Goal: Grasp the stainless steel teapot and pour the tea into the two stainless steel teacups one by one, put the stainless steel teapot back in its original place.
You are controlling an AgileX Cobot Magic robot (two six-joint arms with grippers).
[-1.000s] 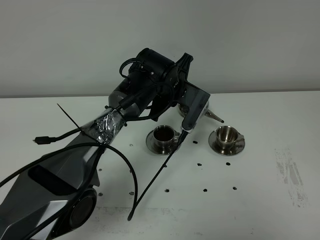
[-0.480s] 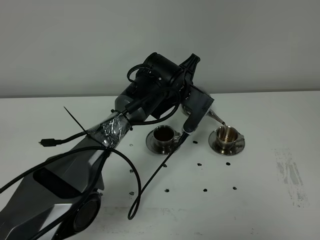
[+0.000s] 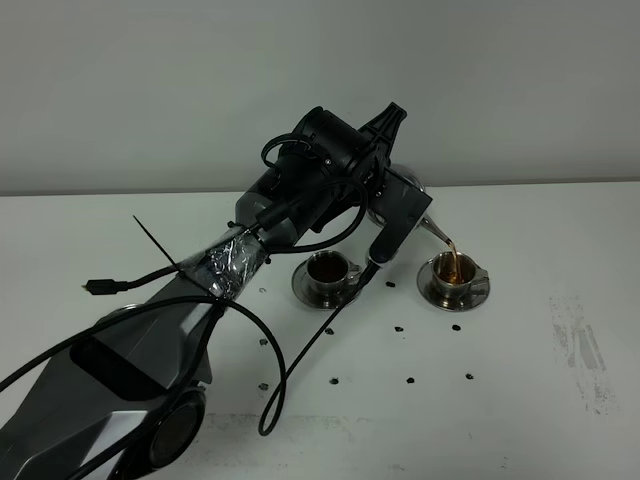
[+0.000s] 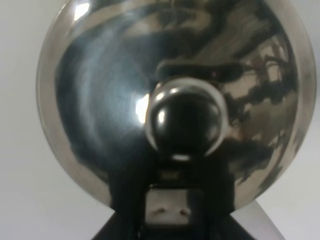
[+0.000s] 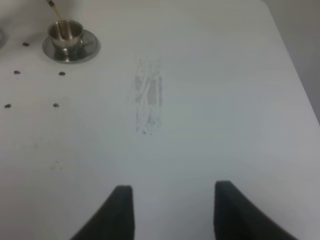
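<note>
The right end effector [image 5: 172, 212] hangs released and empty over the desk [image 5: 210, 110]. Beyond, tea [image 3: 451, 255] streams into one cup [image 3: 457, 270], at three o'clock of the other cup [image 3: 327, 268]. The left end effector [image 3: 390, 215] is clenched on the tilted teapot [image 4: 100, 90], at eleven o'clock of the filling cup.

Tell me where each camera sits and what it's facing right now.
Exterior high: up above, looking down on the table; the left arm tips the stainless steel teapot.
Left wrist: tight against the teapot's lid knob; left gripper at the edge.
Right wrist: looks along the table past the right gripper, jaws apart.
Shared: exterior high and right wrist both show the right teacup taking tea.
</note>
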